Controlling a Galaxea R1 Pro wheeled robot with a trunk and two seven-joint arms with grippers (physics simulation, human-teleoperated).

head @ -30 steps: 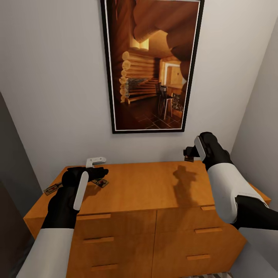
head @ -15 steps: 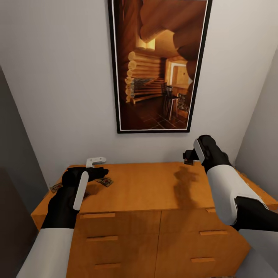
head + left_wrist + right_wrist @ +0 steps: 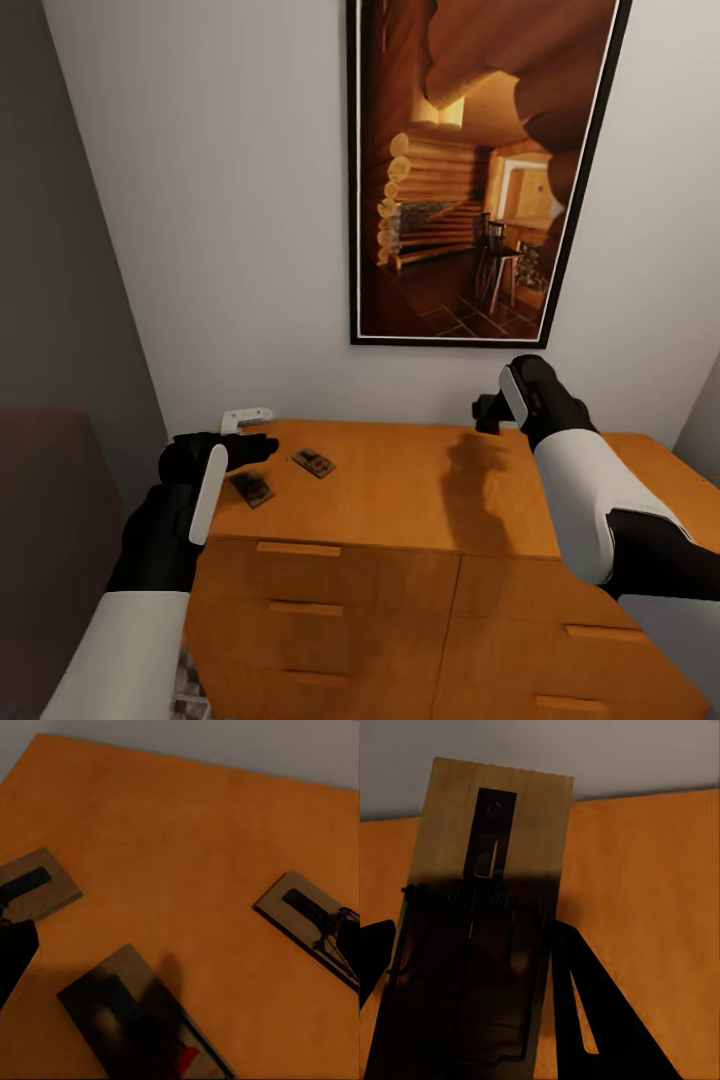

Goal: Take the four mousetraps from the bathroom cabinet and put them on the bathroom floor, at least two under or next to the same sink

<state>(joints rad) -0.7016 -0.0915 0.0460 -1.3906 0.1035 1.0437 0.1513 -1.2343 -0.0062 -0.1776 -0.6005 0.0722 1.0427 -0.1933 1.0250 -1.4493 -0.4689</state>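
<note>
The orange-brown cabinet (image 3: 400, 500) stands against the wall, and two mousetraps (image 3: 314, 462) (image 3: 252, 488) lie flat near its left end. In the left wrist view three mousetraps (image 3: 37, 889) (image 3: 142, 1020) (image 3: 311, 919) rest on the cabinet top (image 3: 195, 832). My left gripper (image 3: 252, 432) (image 3: 180, 945) hovers open above them, holding nothing. My right gripper (image 3: 487, 410) (image 3: 472, 945) is raised over the cabinet's back edge, shut on a fourth mousetrap (image 3: 484, 892), whose wooden base sticks out past the dark fingers (image 3: 577, 997). A sliver of bathroom floor (image 3: 190, 690) shows beside the cabinet.
A tall framed picture of a log-cabin interior (image 3: 480, 170) hangs on the white wall behind the cabinet. A grey wall (image 3: 50, 250) closes in on the left, with a dark surface (image 3: 40, 500) below it. Drawer fronts with bar handles (image 3: 300, 608) face me.
The whole view has swung left, so cabinet and picture sit further right in the picture. Both arms keep their pose. The right gripper still holds its mousetrap.
</note>
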